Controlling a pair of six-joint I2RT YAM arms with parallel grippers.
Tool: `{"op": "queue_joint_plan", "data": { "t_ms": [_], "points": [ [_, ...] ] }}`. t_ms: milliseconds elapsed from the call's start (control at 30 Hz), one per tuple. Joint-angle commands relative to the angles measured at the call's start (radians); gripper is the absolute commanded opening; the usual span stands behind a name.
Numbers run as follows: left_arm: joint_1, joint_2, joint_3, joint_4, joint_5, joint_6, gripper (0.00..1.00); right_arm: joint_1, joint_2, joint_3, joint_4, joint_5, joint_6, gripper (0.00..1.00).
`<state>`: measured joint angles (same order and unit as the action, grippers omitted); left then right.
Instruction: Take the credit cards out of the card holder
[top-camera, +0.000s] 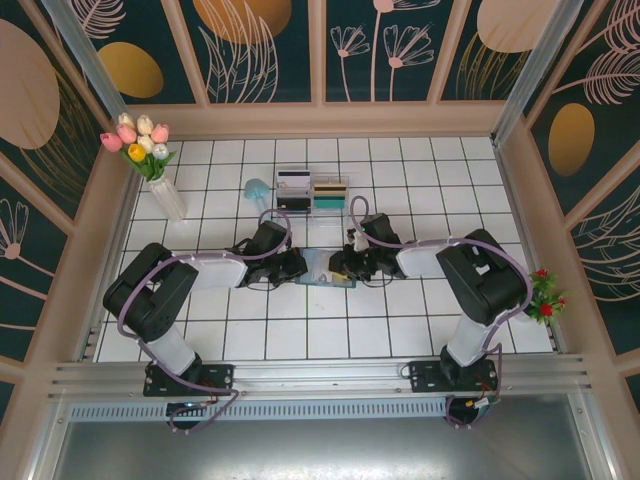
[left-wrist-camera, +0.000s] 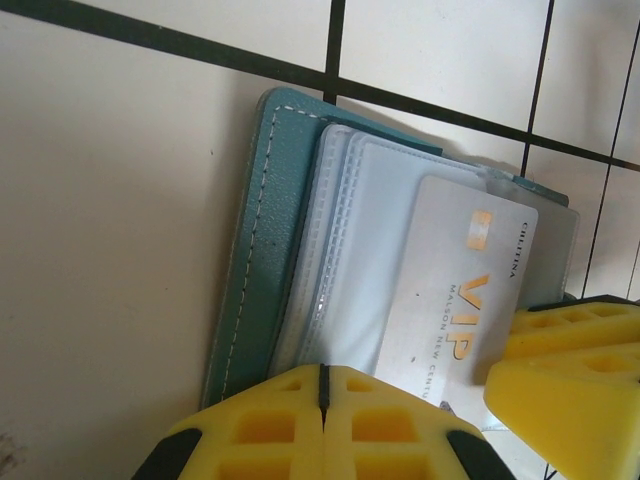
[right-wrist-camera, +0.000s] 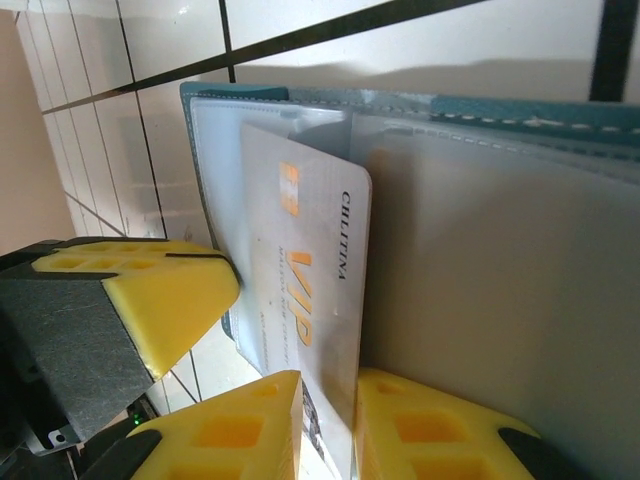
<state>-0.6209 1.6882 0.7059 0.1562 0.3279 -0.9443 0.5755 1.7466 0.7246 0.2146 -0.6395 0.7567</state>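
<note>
Right wrist: credit card (right-wrist-camera: 305, 290) between right hand (right-wrist-camera: 328, 425) jaws.

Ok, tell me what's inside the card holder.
A white VIP card sticks out of clear sleeves in the card holder; anything beneath that card is covered.

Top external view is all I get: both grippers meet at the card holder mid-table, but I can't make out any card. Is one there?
Observer: Yes. In the right wrist view a white card lettered VIP lies askew on the clear sleeves of the open card holder.
Operator: Is the right gripper on it?
Observer: The right gripper has one finger on each side of the card's edge; whether it pinches is unclear.
Operator: And the left?
Observer: The left gripper is shut, tips together over the holder's edge beside the card.
</note>
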Motion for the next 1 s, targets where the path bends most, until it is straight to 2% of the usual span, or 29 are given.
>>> {"op": "queue_joint_plan", "data": {
  "t_ms": [0, 67, 233, 367, 467, 533, 767, 967],
  "points": [
    [-0.001, 0.048, -0.017, -0.124, -0.033, 0.029, 0.00, 0.004, 0.036, 0.006, 0.013, -0.022, -0.014, 0.23],
    [-0.001, 0.051, -0.018, -0.126, -0.033, 0.031, 0.00, 0.004, 0.038, 0.002, 0.021, -0.021, -0.014, 0.22],
    [-0.002, 0.038, -0.017, -0.138, -0.057, 0.028, 0.00, -0.008, 0.016, -0.007, -0.013, 0.030, -0.014, 0.06],
    [-0.001, 0.032, -0.016, -0.152, -0.078, 0.025, 0.00, -0.023, -0.051, -0.029, -0.053, 0.041, -0.028, 0.00],
    [-0.002, 0.031, -0.014, -0.154, -0.081, 0.024, 0.00, -0.023, -0.117, -0.044, -0.107, 0.036, -0.061, 0.00],
    [-0.001, 0.031, -0.009, -0.153, -0.081, 0.025, 0.00, -0.063, -0.151, -0.062, -0.122, 0.014, -0.071, 0.00],
    [-0.001, -0.010, 0.019, -0.136, -0.056, 0.032, 0.06, -0.099, -0.254, -0.120, -0.115, -0.043, -0.077, 0.00],
    [0.002, -0.060, 0.063, -0.106, -0.014, 0.081, 0.23, -0.148, -0.383, -0.183, 0.021, -0.095, -0.056, 0.00]
  ]
}}
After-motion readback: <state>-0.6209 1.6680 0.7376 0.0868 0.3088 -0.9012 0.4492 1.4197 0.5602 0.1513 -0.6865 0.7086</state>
